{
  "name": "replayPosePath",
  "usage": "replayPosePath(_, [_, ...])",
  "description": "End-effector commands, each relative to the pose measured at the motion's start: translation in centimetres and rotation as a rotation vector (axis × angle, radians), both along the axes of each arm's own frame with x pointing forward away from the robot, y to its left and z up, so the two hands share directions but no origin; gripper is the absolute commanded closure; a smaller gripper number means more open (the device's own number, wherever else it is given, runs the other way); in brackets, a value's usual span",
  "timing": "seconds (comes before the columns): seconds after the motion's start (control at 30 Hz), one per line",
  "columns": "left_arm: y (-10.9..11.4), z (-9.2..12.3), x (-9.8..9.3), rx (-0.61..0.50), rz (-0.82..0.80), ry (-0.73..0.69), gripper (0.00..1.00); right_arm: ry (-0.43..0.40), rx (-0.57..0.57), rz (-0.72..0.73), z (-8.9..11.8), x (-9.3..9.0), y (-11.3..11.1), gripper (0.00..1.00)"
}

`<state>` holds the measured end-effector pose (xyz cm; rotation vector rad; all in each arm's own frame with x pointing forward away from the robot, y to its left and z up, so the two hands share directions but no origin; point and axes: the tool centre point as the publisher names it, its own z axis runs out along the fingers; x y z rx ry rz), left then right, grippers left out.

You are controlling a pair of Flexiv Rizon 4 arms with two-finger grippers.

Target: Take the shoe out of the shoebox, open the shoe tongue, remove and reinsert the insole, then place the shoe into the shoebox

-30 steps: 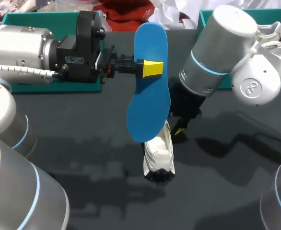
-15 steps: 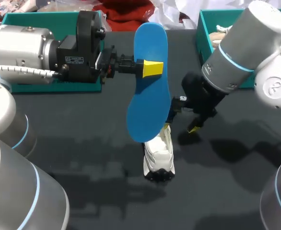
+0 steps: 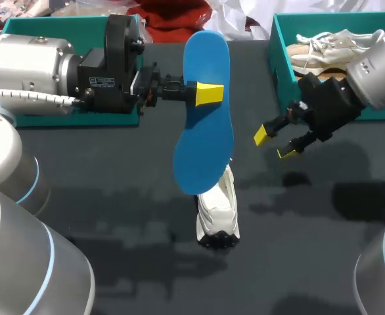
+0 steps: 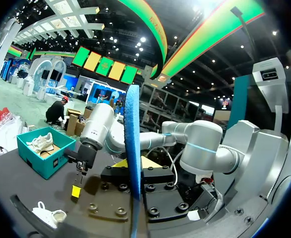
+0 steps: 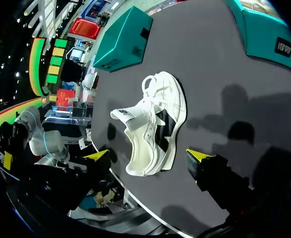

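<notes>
While one insole [image 3: 205, 118] is gripped, two shoes [image 3: 217, 213] [image 3: 330, 49] lie apart.

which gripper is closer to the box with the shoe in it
Right. The right gripper hangs open just beside the box. The left gripper is farther off near the middle, shut on the insole.

Blue insole [image 3: 204, 146], white-and-black shoe [image 3: 217, 211], teal shoebox [image 3: 281, 58]

left arm [image 3: 35, 65] level, pincer [image 3: 209, 94] clamped on insole [image 3: 204, 138] | right pincer [image 3: 274, 144] spread wide
</notes>
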<state>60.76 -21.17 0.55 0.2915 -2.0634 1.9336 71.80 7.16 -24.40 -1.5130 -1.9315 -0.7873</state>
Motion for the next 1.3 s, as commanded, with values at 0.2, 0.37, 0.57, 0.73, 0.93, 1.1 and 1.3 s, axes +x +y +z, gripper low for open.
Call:
replayPosePath(0.2, [-0.2, -0.1, 0.0, -0.002, 0.001, 0.000, 1.00, 0.052, 0.232, -0.026, 1.0, 0.5, -1.3, 0.00])
replayPosePath(0.37, [-0.2, -0.1, 0.0, -0.002, 0.001, 0.000, 1.00, 0.071, 0.287, -0.078, 4.2, 1.1, -1.4, 0.00])
replayPosePath(0.57, [-0.2, -0.1, 0.0, -0.002, 0.001, 0.000, 1.00, 0.064, 0.310, -0.075, 5.4, 0.9, -1.2, 0.00])
replayPosePath(0.73, [-0.2, -0.1, 0.0, -0.002, 0.001, 0.000, 1.00, 0.064, 0.310, -0.075, 5.4, 0.9, -1.2, 0.00])
replayPosePath(0.93, [0.0, -0.3, 0.4, -0.066, -0.015, -0.083, 1.00, 0.134, 0.460, -0.100, 6.8, 2.1, 0.2, 0.00])
replayPosePath(1.1, [0.8, -0.7, 2.1, -0.081, -0.044, -0.285, 1.00, 0.162, 0.490, -0.118, 8.2, 2.5, 0.8, 0.00])
replayPosePath(1.3, [1.4, -1.0, 2.6, 0.151, -0.029, -0.912, 1.00, 0.199, 0.557, -0.129, 8.8, 2.6, 1.4, 0.00])
